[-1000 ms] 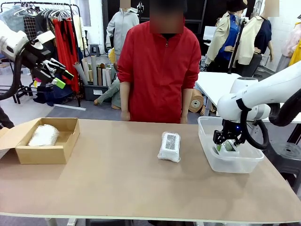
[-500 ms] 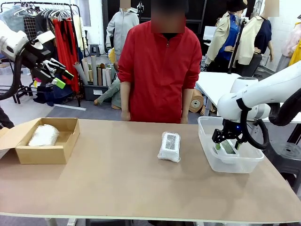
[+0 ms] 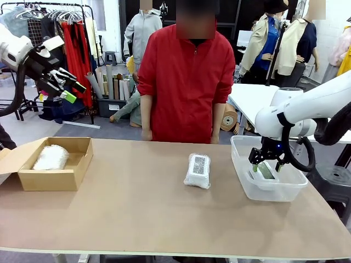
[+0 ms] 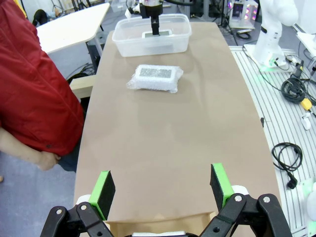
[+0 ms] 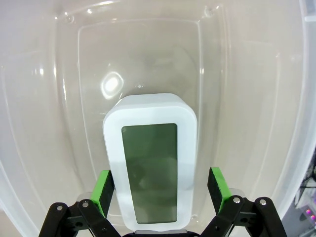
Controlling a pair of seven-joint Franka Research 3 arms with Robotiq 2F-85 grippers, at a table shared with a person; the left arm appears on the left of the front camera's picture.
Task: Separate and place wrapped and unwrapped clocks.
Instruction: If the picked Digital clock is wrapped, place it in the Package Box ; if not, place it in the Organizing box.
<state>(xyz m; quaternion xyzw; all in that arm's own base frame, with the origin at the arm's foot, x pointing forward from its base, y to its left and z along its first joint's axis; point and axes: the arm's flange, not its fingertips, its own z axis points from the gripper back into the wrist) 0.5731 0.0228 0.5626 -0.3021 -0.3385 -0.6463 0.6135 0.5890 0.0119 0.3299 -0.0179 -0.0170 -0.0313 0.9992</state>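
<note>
Drop-off looks done: bare clock (image 5: 149, 158) lies in the clear tub (image 3: 241, 183) at the table's (image 3: 137, 213) right edge, my right gripper (image 5: 159, 181) spread wide around it, left gripper (image 4: 162, 183) also spread and empty, next up the wrapped clock (image 3: 198, 170) mid-table.

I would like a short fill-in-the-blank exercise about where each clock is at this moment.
The clock in the clear tub is not ____ in plastic.
The cardboard box holds ____ wrapped clock.
The other wrapped clock lies on the table ____ the box and the tub.
The fingers of the right gripper stand ____.
Missing words: wrapped, one, between, open.
</note>
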